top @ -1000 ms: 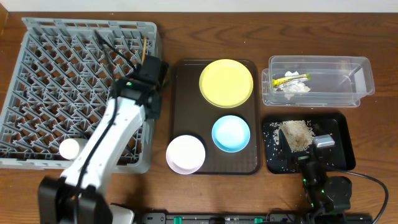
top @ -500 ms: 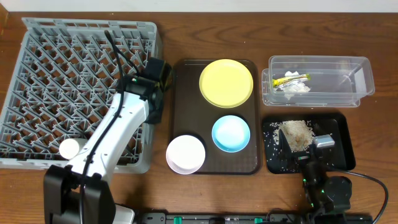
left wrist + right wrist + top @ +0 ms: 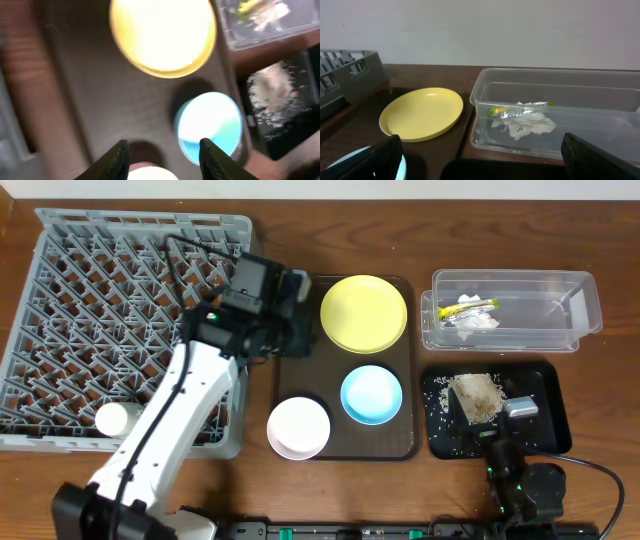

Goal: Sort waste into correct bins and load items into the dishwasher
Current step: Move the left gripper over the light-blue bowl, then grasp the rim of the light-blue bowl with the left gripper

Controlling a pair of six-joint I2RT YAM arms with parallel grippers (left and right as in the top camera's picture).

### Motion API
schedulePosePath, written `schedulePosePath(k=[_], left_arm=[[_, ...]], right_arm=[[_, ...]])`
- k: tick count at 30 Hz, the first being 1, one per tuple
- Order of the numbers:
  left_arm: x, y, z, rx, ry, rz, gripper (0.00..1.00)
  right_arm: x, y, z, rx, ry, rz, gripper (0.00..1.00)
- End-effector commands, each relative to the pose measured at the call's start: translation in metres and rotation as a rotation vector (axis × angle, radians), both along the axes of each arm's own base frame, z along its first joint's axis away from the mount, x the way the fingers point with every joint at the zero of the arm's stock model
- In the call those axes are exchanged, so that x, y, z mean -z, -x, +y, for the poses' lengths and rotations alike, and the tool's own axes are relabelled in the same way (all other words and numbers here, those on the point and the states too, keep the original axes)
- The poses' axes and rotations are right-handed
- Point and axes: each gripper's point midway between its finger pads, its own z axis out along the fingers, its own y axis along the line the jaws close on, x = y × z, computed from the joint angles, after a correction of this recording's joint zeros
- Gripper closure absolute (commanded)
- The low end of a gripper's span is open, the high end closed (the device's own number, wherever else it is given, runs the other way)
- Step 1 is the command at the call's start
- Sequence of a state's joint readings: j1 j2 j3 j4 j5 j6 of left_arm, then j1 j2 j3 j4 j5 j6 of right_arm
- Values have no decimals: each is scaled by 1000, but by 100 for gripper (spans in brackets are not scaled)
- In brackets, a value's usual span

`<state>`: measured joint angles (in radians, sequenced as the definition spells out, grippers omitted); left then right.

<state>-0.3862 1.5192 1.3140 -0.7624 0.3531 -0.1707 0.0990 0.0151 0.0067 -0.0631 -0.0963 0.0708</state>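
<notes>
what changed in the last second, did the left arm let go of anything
The left gripper moved right, off the rack's right edge to over the brown tray, beside the yellow plate. It also opened and is empty. The thin stick seen by it before no longer shows. The white bowl, blue bowl, tub, black tray and right gripper stayed put.

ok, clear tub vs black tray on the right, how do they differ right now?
Material: the clear tub is see-through; the black tray is opaque.
Contents: the clear tub holds the snack wrapper and the tissue; the black tray holds the beige food scraps.
Place: the clear tub sits on the far side, the black tray nearer the robot.
Shared: both are rectangular, similar in footprint, and right of the brown serving tray.
</notes>
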Motion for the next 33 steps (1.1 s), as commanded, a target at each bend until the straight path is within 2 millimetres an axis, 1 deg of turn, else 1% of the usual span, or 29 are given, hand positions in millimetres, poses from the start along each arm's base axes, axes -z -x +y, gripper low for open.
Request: schedulePosePath(k=[1,3,6,8,11,15,18,19,22,24,26,29,31,32,33], left_arm=[[12,8,-22,-11,50,96,55],[22,17,-31,20,34,131,54],[41,35,-47,76,-4,187,54],[57,45,-52,99,-55,214,55],[82,52,-52,107,-128,249,55],[109,57,-54,109,-143,338,55],[126,56,-52,103,-156,379,54],[130,57,-55,122,-143,389,54],[138,64,-78,226,-32,432,55],[142,68,-86,249,13,465,55],[147,72,-92,268,48,495,57],[151,73,-93,285,54,502,63],[152,73,-93,302,51,493,65],[152,73,-93,308,49,488,69],[152,72,-93,315,48,484,74]], right_arm=[[1,0,-2,9,5,2,1],[1,0,-2,9,6,2,1],[1,0,-2,9,5,2,1],[1,0,-2,9,5,2,1],[1,0,-2,9,5,2,1],[1,0,-2,9,5,2,1],[1,0,-2,9,5,2,1],[1,0,-2,9,5,2,1],[1,0,-2,9,6,2,1],[1,0,-2,9,5,2,1],[1,0,-2,9,5,2,1],[1,0,-2,9,6,2,1],[1,0,-2,9,5,2,1],[1,0,-2,9,5,2,1],[1,0,-2,9,5,2,1]])
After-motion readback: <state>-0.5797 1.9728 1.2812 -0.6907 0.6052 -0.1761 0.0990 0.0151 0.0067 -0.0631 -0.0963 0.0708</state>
